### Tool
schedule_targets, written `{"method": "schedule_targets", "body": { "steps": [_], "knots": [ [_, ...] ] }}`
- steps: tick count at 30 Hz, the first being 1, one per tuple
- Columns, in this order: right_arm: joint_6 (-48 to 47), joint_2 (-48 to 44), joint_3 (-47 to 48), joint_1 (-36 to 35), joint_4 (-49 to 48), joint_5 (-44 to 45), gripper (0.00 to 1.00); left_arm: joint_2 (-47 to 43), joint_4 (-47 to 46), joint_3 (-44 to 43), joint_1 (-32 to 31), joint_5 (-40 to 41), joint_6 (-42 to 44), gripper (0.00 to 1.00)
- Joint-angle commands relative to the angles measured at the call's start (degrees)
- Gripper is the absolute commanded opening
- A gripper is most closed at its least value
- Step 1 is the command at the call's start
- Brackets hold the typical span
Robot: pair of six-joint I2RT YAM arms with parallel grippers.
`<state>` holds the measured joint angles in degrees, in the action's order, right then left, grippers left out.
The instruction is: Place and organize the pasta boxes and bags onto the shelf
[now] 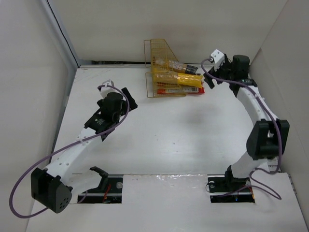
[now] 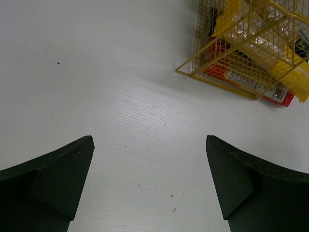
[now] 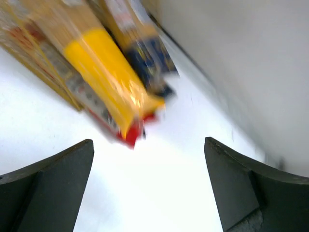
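Spread wide and empty on the left pincer (image 2: 149, 145): two matte black, wedge-shaped fingers (image 2: 58, 179) above a white counter (image 2: 120, 96) with a fine streaked grain and a few dark specks. Further out, up to the right and well apart from the fingers, a corner of the small yellow-gold wire-mesh shelf (image 2: 217, 53), all thin rods and square grid. Low inside it, the glossy red-and-white box (image 2: 277, 94), one end poking out past the frame. Over that end, a crinkled plain yellow bag (image 2: 299, 82).

Likewise parted and empty on the right pincer (image 3: 148, 142), with the same dark wedges, near the packs' free ends. Blurs badly in this view. Shows the smooth yellow bag lying along the red-tipped box and, beside them toward the pale wall (image 3: 241, 58), a yellow-orange pack with dark blue label (image 3: 152, 63).

Only from the top external camera: both white arms (image 1: 77, 145) at once, the left over mid-counter and away from the shelf, the right by the shelf's right end. Also the shelf's slanted grid side, close to the wall, and the packs lying lengthwise with their ends jutting right. Cannot tell which tier holds which.
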<state>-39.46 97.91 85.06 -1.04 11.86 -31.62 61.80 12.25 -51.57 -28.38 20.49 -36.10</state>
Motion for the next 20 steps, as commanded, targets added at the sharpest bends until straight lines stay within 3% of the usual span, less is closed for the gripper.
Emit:
{"method": "schedule_targets", "body": {
  "steps": [1,6,15,20],
  "knots": [
    [16.06,-9.90,-10.67,-3.35,-5.44,27.21,1.00,-2.21,1.64,0.42,0.34,4.21,-2.05,1.00],
    [19.76,-23.87,-22.37,-2.92,-1.59,28.44,1.00,-6.07,1.72,1.91,0.34,1.40,-3.28,1.00],
    [21.53,-37.25,-29.85,-2.39,4.04,35.91,1.00,-9.51,-0.30,5.17,0.34,-2.91,-3.81,1.00],
    [22.06,-46.03,-35.30,-2.39,2.04,39.26,1.00,-9.51,-0.30,5.17,0.34,-3.52,-3.81,1.00]
  ]
}}
